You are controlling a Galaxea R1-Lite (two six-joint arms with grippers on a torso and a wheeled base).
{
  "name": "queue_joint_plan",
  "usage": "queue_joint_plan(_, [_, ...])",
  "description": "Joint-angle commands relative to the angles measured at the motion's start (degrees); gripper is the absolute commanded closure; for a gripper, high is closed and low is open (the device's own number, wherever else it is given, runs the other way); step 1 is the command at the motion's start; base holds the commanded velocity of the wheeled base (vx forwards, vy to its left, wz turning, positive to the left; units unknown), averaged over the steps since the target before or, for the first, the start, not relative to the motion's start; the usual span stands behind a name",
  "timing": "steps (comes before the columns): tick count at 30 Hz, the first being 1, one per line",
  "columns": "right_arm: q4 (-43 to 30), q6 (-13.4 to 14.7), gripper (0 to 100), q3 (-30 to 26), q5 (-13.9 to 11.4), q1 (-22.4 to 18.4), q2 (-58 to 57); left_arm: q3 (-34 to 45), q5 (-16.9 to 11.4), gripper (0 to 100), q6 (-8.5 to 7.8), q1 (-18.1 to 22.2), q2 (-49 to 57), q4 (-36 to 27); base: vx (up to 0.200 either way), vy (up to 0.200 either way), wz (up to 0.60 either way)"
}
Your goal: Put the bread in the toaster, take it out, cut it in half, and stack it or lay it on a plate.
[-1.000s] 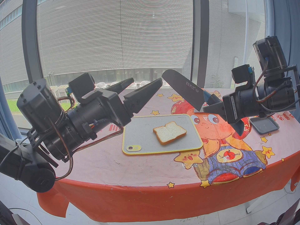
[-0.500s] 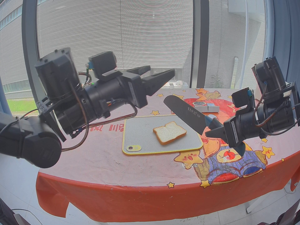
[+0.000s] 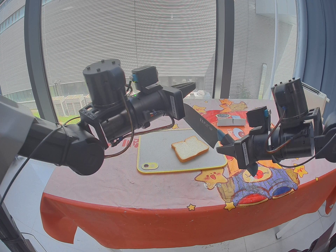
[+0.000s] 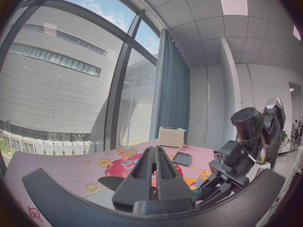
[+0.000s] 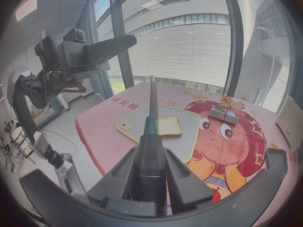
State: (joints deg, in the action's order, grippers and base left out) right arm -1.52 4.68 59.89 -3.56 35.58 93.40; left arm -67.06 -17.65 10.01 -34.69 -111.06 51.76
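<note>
A slice of bread (image 3: 190, 148) lies flat on the grey, yellow-edged cutting board (image 3: 157, 151). My right gripper (image 3: 224, 147) is shut on the teal handle of a black knife (image 3: 201, 125). The blade slants up and left above the board's right half, over the bread (image 5: 169, 125). In the right wrist view the knife (image 5: 153, 98) points straight out over the slice. My left gripper (image 3: 189, 86) hangs high above the board's far edge, shut and holding nothing (image 4: 154, 152). The white toaster (image 4: 171, 137) stands at the table's far right, with a small dark plate (image 4: 182, 158) near it.
A small grey box (image 3: 231, 120) sits on the printed tablecloth behind the board. The toaster (image 3: 315, 95) peeks out behind my right arm. The table's orange front edge (image 3: 168, 210) is near. Windows close off the far side.
The left arm swung toward the middle, and its fingers went from open to shut. The right arm came down, bringing the knife over the board.
</note>
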Motion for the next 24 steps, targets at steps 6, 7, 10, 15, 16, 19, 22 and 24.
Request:
queue_joint_plan(6, [2.3, 0.2, 100, -1.9, 3.2, 0.6, 4.7, -2.8, -0.1, 100, -3.68, 1.0, -5.0, -0.3, 0.0, 0.0, 0.0])
queue_joint_plan(7, [2.3, 0.3, 100, -1.8, 3.1, 0.7, 4.6, -5.8, -1.2, 100, -6.93, 2.5, -8.2, 0.2, 0.0, 0.0, 0.0])
queue_joint_plan(10, [2.3, 0.2, 100, -1.8, 3.1, 0.7, 4.9, -6.7, -5.3, 100, -9.57, 4.1, -10.1, 0.7, 0.0, 0.0, 0.0])
queue_joint_plan(15, [2.4, 0.2, 100, -1.9, 3.1, 0.7, 5.1, -6.7, -6.4, 100, -11.33, 4.2, -10.5, 0.9, 0.0, 0.0, 0.0])
queue_joint_plan(16, [2.4, 0.2, 100, -1.9, 3.1, 0.7, 5.4, -6.8, -6.5, 100, -11.77, 4.1, -10.5, 0.8, 0.0, 0.0, 0.0])
queue_joint_plan(19, [2.4, 0.2, 100, -2.1, 3.2, 0.7, 5.6, -6.9, -6.5, 100, -12.82, 4.1, -10.6, 0.3, 0.0, 0.0, 0.0])
queue_joint_plan(22, [2.4, 0.2, 100, -2.1, 3.2, 0.8, 6.3, -6.8, -6.6, 100, -13.52, 4.1, -11.6, 0.3, 0.0, 0.0, 0.0])
queue_joint_plan(24, [2.4, 0.1, 100, -2.1, 3.2, 0.8, 6.6, -6.7, -6.9, 100, -15.02, 4.0, -13.0, 0.5, 0.0, 0.0, 0.0])
